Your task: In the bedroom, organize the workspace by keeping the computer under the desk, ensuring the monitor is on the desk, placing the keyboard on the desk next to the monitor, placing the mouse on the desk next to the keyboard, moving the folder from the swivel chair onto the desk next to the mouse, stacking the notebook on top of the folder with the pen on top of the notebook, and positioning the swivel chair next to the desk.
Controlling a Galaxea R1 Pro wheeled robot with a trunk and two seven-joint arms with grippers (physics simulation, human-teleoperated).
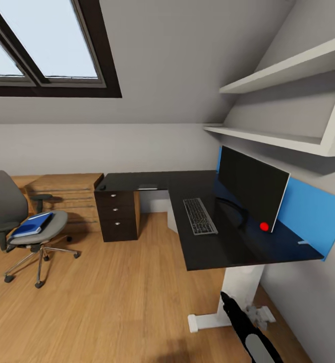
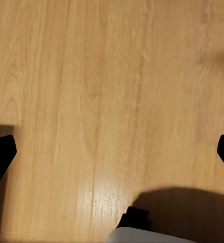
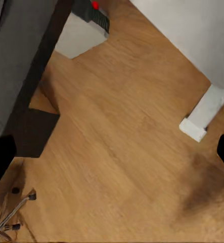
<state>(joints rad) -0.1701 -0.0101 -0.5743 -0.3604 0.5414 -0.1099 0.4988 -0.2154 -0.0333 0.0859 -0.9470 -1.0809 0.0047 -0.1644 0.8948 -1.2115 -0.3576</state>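
Note:
The black L-shaped desk [image 1: 152,180] fills the middle of the head view. The monitor [image 1: 250,189] stands on its right wing with the keyboard [image 1: 200,216] lying in front of it. A small dark lump on the far left corner looks like the mouse [image 1: 103,187]. Close to the inner corner lies a thin flat item with a pale edge, maybe the notebook [image 1: 147,187]. The swivel chair [image 1: 6,206] stands at the left with the blue folder [image 1: 33,224] on its seat. My left gripper [image 2: 113,152] and right gripper [image 3: 112,157] hang open over bare floor.
A light wooden drawer chest [image 1: 64,194] stands against the wall between chair and desk. White wall shelves [image 1: 268,136] jut out above the monitor. The desk's white leg and foot [image 1: 223,312] stand just ahead of my right arm [image 1: 248,333]. Wood floor stretches between me and the chair.

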